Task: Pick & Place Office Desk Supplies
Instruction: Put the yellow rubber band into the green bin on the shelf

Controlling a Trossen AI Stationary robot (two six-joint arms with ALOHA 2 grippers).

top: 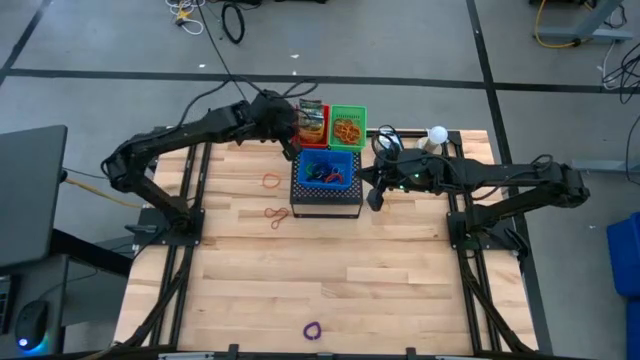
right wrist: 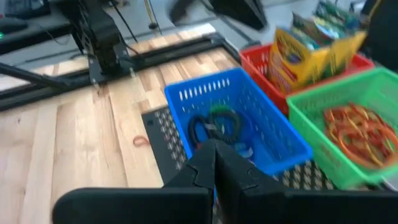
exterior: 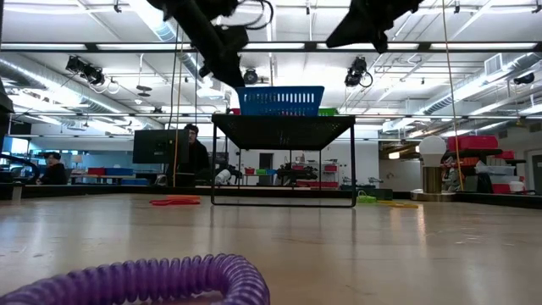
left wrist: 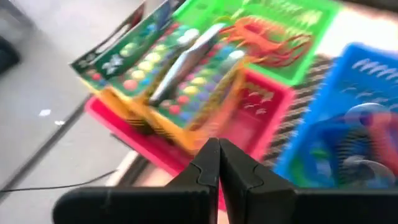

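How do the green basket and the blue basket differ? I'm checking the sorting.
The green basket holds orange and red rubber bands; the blue basket holds dark and green loops. The green one sits beside the red basket, the blue one right in front of them. Both are slotted plastic on the black box.

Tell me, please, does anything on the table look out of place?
Yes: two rubber bands lie loose on the table left of the black box, and a purple loop sits alone at the near edge, outside the baskets.

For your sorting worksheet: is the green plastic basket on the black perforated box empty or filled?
Filled: the green plastic basket holds a heap of orange rubber bands.
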